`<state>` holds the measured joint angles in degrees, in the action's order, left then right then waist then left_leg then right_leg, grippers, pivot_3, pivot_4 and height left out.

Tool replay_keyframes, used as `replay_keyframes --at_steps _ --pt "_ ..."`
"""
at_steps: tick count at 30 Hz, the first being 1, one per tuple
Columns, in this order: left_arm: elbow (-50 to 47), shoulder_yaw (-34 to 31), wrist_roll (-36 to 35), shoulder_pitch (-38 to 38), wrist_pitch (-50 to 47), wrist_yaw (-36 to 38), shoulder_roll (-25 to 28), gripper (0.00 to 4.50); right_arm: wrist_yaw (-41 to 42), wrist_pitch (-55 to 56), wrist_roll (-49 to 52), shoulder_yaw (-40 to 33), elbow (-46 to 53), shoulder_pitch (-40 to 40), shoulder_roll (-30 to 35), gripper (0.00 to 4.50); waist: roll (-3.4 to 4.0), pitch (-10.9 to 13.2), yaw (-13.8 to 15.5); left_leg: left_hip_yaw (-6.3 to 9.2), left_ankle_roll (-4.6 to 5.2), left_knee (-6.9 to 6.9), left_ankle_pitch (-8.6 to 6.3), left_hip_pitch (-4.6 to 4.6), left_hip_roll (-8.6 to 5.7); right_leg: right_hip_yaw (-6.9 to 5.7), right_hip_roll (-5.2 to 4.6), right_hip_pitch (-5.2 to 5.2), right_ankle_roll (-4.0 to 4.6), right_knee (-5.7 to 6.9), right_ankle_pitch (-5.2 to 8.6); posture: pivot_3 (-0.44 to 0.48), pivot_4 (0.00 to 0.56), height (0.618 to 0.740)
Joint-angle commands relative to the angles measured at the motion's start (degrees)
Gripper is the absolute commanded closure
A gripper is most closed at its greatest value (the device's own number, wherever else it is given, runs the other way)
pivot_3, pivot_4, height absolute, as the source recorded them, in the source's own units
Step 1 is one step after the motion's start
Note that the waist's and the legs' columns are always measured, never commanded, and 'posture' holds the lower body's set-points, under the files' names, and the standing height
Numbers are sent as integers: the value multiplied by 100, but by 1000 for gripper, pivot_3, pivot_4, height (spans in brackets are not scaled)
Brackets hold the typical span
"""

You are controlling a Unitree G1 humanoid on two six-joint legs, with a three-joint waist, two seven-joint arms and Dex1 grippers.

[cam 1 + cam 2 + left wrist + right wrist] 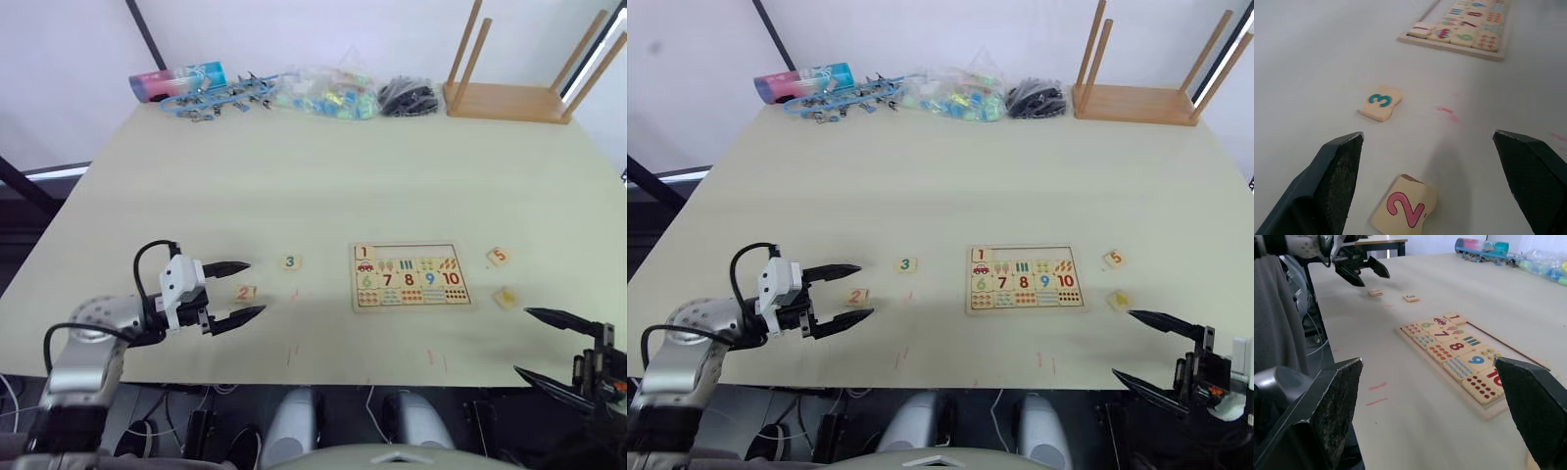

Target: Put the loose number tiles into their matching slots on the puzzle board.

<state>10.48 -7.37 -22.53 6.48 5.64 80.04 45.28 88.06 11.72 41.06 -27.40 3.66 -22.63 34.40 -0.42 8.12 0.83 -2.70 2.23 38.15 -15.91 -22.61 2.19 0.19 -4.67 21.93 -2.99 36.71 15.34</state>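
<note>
Left gripper (253, 290), fingers spread, straddles the 2 (245, 293); right gripper (537, 343) gapes idle. Thin tile could skid out toward three o'clock.

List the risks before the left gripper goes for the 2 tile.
1. The 2 tile lies flat between the open fingers of the left gripper; a thin tile may slide rather than lift.
2. The 3 tile lies close by, so a sweep toward the puzzle board might knock it.
3. The 1 tile already sits in its slot; seating the 2 beside it could dislodge it.
</note>
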Motion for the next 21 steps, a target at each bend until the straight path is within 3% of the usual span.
replay_keyframes --at_steps 1,9,12,21 --pt "963 239 -80 635 849 1079 187 43 12 37 91 -170 92 -32 101 0 0 0 -4 0 0 2 0 0 0 -14 -9 0 0 2 -1 0 150 737" --pt "2793 2010 -303 2056 2285 1246 737 43 14 79 36 -166 51 -47 91 0 -4 5 -1 3 4 10 1 -7 -4 -86 -22 -3 -5 6 -3 0 150 737" --pt "3424 2564 -337 2601 2625 1246 710 43 4 103 3 -128 143 -124 48 0 -7 6 16 3 5 18 1 -8 -7 -86 10 -6 -10 9 -5 0 150 737" --pt "3741 4322 -1123 3136 3119 1246 1236 43 -25 119 8 -167 204 -207 75 0 -25 21 -8 1 5 24 2 -7 2 -73 48 -4 -35 13 -19 0 150 737"
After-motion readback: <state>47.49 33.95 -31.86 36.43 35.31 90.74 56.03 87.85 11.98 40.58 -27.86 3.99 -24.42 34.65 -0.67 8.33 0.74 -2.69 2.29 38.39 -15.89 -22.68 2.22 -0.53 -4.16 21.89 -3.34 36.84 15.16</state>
